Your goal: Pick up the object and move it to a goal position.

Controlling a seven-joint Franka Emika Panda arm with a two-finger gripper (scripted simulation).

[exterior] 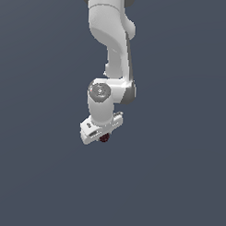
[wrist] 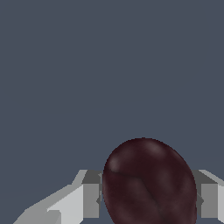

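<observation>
The object (wrist: 148,183) is a dark maroon-red roundish lump that fills the space between my two grey fingers (wrist: 91,199) in the wrist view. The gripper (wrist: 146,197) is shut on it, one finger touching each side. In the exterior view the object (exterior: 104,138) shows only as a tiny dark red spot under the white hand of the gripper (exterior: 103,135), mostly hidden by the hand. The white arm (exterior: 110,36) reaches down from the top of the exterior view.
A plain dark grey-blue surface (exterior: 177,181) fills both views around the arm. No other objects, containers or edges show.
</observation>
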